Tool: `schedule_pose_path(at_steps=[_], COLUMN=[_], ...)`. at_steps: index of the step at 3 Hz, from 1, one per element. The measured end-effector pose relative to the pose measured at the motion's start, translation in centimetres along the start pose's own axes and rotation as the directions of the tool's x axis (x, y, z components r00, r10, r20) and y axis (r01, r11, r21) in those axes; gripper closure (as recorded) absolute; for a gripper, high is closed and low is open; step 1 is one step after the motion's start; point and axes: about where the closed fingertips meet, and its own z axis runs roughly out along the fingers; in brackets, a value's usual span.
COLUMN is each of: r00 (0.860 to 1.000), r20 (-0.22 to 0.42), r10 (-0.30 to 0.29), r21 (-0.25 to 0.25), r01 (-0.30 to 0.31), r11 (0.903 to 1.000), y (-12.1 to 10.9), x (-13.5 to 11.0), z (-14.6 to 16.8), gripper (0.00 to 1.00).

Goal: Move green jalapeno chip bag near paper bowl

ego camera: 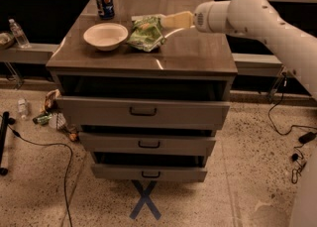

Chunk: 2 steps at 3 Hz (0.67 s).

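**One bag, one bowl, one can on a three-drawer desk**

One desk (193,55) fills the middle of the view, with three drawers (143,113) in its front, each pulled out a little. One white robot arm (252,15) reaches in across the desk's right edge toward the back half of the top. One green jalapeno chip bag (146,33) lies crumpled on the back half, about midway between the left and right edges. One paper bowl (105,36) sits upright just to the bag's left, nearer the left edge; whether the two touch cannot be told. The single end effector (166,21) is at the bag's back right side, against its upper edge; it is open, not clenched on the bag. One blue soda can (104,1) stands upright toward the back left corner, behind the bowl.
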Motion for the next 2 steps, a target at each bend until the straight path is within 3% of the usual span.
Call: schedule_pose_path(at_steps=[1, 2], r00=[0.997, 0.99], r20=[0.036, 0.072], r10=[-0.067, -0.124], r21=[0.173, 0.232], r01=[0.06, 0.104], r11=[0.983, 0.9671], y=[-1.8, -1.4], x=[-2.5, -4.7], z=[-3.3, -5.1], gripper=[0.0, 0.0])
